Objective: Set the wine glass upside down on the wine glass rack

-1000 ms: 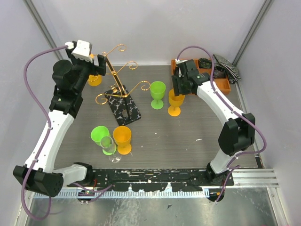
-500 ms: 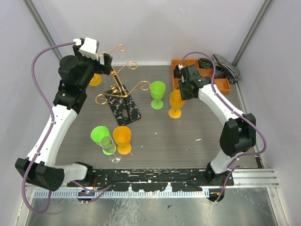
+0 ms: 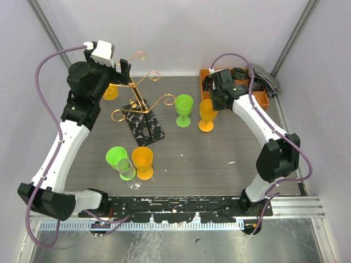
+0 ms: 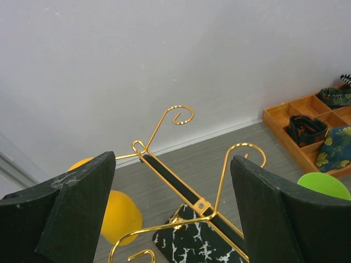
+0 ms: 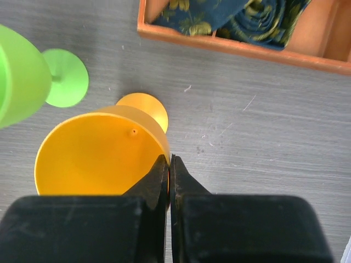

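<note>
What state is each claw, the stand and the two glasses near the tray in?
Orange glass: upright, rim pinched.
Right gripper: shut on that glass's rim.
Left gripper: open, empty.
Green glass: upright, untouched.
Wine glass rack: standing upright.

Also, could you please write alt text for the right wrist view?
The right claw pinches the rim of an upright orange wine glass on the grey table. A green glass stands at the left edge; an orange tray of patterned cloth lies beyond.
</note>
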Controlling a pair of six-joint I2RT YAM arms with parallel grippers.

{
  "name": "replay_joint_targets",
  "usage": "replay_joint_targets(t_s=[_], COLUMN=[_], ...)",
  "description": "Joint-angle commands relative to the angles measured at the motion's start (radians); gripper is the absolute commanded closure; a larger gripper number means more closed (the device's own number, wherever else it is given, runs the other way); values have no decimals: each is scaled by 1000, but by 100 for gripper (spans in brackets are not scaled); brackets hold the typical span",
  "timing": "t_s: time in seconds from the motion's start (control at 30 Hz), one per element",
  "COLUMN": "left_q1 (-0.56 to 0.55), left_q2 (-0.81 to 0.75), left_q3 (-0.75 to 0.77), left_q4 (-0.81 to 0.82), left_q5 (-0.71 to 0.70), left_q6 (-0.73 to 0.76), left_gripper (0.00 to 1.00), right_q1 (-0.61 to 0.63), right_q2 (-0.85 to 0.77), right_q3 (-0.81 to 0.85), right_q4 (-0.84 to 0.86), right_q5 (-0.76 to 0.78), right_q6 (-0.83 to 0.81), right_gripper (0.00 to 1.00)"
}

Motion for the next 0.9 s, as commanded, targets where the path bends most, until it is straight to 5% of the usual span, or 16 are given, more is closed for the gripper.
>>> replay_joint_targets(t_s=[0.0, 0.13, 0.23, 0.4, 0.67, 0.87], left_q1=[-3, -3, -3, -4, -2, -1], left_q2=[43, 97, 92, 121, 250, 159], left_q3=[111, 231, 206, 200, 411, 272], left_q4=[-58, -174, -105, -31, -239, -98], left_q5=[1, 14, 76, 96, 26, -152], left_q6=[-66, -149, -189, -285, -787, -1152], left_gripper=[8, 9, 8, 6, 5, 5], right_q1=[-2, -2, -2, -2, 34, 151], right_q2=[-40, -39, -82, -235, -281, -181], right_q3=[194, 371, 407, 180, -155, -135], right_q4=[-6, -54, 18, 512, 1408, 1609], right_q5=[24, -26, -22, 56, -226, -241], right_q6=[-7, -21, -35, -161, -316, -402], right_gripper=[100, 99, 99, 100, 99, 99])
